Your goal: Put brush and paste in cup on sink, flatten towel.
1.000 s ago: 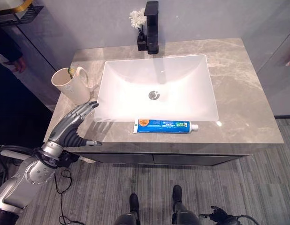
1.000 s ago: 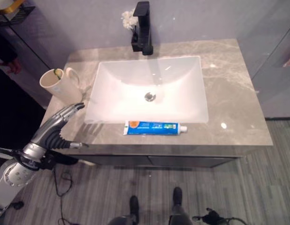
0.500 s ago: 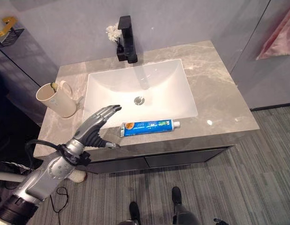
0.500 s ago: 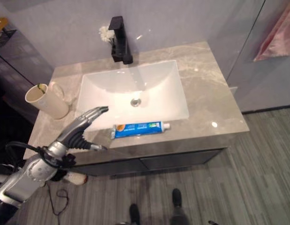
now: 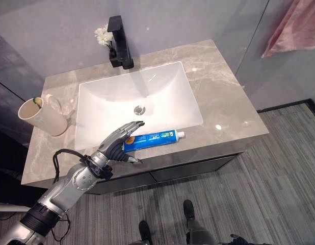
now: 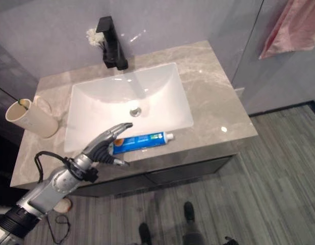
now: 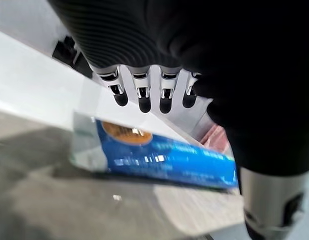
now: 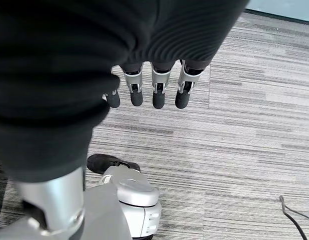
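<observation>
I see a grey marble counter [image 5: 229, 102] with a white basin [image 5: 132, 102] sunk in it. On it lie a blue paste [image 5: 152, 139] along the front edge, a cup [image 5: 43, 116] far left, and a black tap [image 5: 119, 43] at the back.

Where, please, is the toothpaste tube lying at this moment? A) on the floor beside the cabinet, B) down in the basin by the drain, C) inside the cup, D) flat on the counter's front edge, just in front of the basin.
D: the toothpaste tube lies flat on the counter in front of the basin, with the open left robot hand at its crimped end and the cup standing apart.
</observation>
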### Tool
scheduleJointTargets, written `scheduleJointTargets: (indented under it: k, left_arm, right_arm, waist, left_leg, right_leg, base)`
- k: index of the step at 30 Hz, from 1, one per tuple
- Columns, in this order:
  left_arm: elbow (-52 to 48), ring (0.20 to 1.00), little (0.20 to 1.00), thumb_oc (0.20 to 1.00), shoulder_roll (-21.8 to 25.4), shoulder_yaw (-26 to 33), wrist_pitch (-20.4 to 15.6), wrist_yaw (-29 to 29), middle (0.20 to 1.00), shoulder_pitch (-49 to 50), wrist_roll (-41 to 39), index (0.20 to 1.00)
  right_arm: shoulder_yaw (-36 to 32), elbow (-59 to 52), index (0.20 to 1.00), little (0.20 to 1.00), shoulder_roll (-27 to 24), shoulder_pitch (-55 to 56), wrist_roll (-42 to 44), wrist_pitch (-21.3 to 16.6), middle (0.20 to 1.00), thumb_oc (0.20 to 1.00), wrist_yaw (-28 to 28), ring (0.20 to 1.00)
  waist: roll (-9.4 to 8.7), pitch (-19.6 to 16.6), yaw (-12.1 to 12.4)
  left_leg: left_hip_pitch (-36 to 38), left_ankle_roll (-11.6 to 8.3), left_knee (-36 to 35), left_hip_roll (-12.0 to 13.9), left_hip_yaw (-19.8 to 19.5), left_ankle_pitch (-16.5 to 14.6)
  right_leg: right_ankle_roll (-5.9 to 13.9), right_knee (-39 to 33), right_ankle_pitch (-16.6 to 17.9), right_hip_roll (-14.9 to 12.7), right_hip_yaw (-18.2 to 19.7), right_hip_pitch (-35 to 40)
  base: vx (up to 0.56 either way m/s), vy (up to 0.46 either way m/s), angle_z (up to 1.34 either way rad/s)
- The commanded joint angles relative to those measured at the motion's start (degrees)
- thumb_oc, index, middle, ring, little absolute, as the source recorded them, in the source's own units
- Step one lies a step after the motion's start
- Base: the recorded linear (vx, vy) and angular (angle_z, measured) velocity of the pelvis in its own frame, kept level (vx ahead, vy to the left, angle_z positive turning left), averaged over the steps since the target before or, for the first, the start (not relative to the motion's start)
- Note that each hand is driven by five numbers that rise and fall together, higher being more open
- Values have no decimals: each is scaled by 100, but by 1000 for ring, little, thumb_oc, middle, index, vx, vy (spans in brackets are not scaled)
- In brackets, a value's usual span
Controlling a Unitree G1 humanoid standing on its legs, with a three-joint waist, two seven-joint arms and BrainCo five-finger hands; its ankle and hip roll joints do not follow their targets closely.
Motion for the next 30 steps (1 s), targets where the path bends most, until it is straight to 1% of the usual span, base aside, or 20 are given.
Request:
scheduleJointTargets:
  k: [1, 12, 14, 24, 30]
  left_arm:
    - [19, 1000, 1000, 1000, 42, 116, -95, 86, 1000, -521, -9, 1000]
    - [178, 1000, 1000, 1000, -231, -5, -41, 165, 1000, -654, -104, 1000]
    - [239, 1000, 1000, 1000, -342, -50, -27, 182, 1000, -673, -146, 1000]
    - [334, 1000, 1000, 1000, -420, -294, -34, 169, 1000, -866, -31, 1000]
    - [478, 1000, 1000, 1000, -613, -452, -12, 223, 1000, -981, -10, 1000]
  right_arm:
    - [49, -141, 1000, 1000, 5, -69, 278, -54, 1000, 1000, -48, 1000]
    - [114, -144, 1000, 1000, 101, -66, 337, -52, 1000, 1000, -39, 1000]
    - [137, -141, 1000, 1000, 132, -75, 344, -54, 1000, 1000, -56, 1000]
    - [192, -182, 1000, 1000, 157, -106, 368, -79, 1000, 1000, -87, 1000]
    - [231, -196, 1000, 1000, 173, -106, 357, -87, 1000, 1000, -133, 1000]
  waist:
    - [-174, 120, -89]
    - [-280, 115, -123]
    - [-300, 124, -136]
    - [-348, 140, -156]
    - [-361, 133, -174]
  left_leg:
    - [-328, -418, 65, 530, -362, 472]
    - [-373, -428, 65, 547, -354, 482]
    - [-386, -431, 65, 563, -351, 492]
    - [-411, -435, 65, 571, -338, 491]
    - [-423, -436, 65, 580, -321, 492]
  right_leg:
    - [677, 47, -208, -563, 13, 281]
    - [661, 47, -202, -561, 21, 215]
    - [667, 47, -199, -559, 22, 199]
    - [655, 47, -192, -544, 43, 153]
    - [655, 47, -189, -548, 41, 129]
  base:
    - [24, -15, -5]
    - [6, -3, 0]
    - [0, 0, 0]
    - [0, 0, 0]
    - [3, -1, -2]
